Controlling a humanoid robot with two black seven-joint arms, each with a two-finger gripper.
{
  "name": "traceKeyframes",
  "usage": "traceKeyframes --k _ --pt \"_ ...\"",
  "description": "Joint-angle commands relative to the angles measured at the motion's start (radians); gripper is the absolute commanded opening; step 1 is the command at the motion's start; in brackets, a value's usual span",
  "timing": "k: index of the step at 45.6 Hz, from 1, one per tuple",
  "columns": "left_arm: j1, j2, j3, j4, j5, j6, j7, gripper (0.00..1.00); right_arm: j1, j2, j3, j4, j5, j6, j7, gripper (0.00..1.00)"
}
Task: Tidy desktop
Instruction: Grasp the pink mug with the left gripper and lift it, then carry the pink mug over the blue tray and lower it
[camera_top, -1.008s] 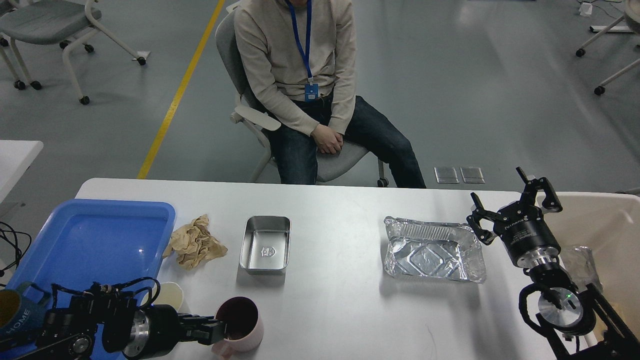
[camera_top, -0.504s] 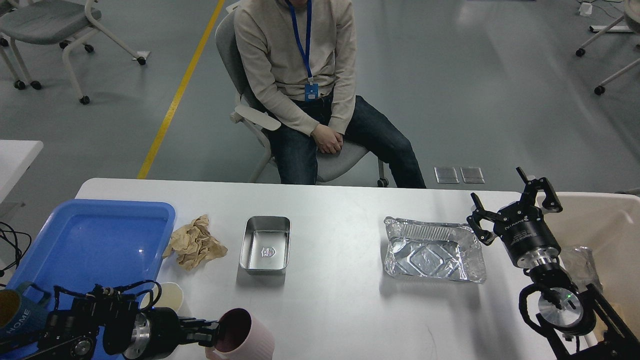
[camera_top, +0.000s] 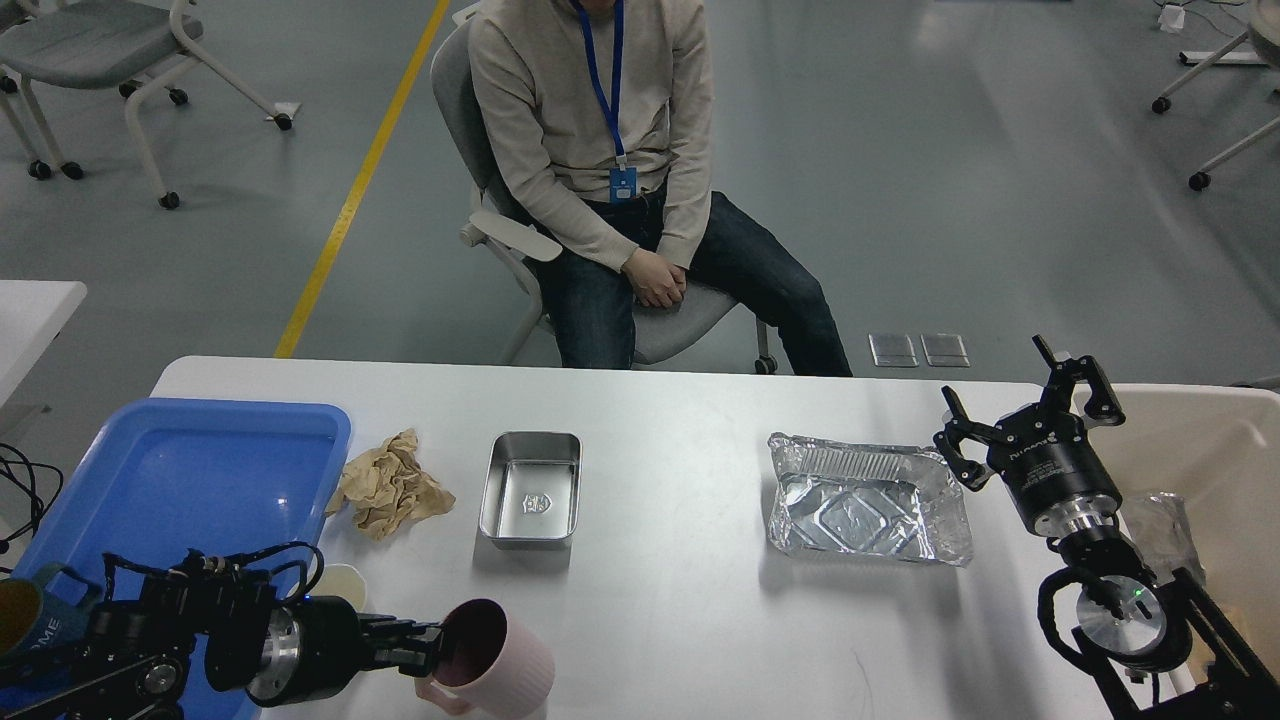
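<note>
left gripper lower left, clamped on rim of tilted pink mug. right gripper right edge, fingers spread wide, holding nothing. white desktop fills lower frame; mid-frame steel tin, foil tray, crumpled paper.

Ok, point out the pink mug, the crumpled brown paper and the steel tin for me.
pink mug (camera_top: 505, 662), head view, on its ribbed outer wall.
crumpled brown paper (camera_top: 388, 486), head view, on the middle of the wad.
steel tin (camera_top: 531, 494), head view, on its inside floor.
</note>
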Motion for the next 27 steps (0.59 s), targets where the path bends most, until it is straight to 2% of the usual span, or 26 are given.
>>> traceKeyframes --k 1,6,19,27 --pt "-0.020 0.029 -0.030 -0.035 -0.002 -0.001 0.001 0.00 0.000 0.000 0.000 0.000 0.000 0.000 0.000 1.00" --pt "-0.022 0.075 -0.070 -0.089 -0.007 -0.004 0.001 0.00 0.000 0.000 0.000 0.000 0.000 0.000 0.000 1.00" --pt "-0.037 0.204 -0.235 -0.089 -0.113 -0.020 -0.033 0.00 0.005 0.000 -0.002 0.000 0.000 -0.006 0.000 1.00" --pt "-0.069 0.274 -0.286 -0.089 -0.145 -0.031 -0.042 0.00 0.005 0.000 -0.002 0.000 0.000 -0.006 0.000 1.00"
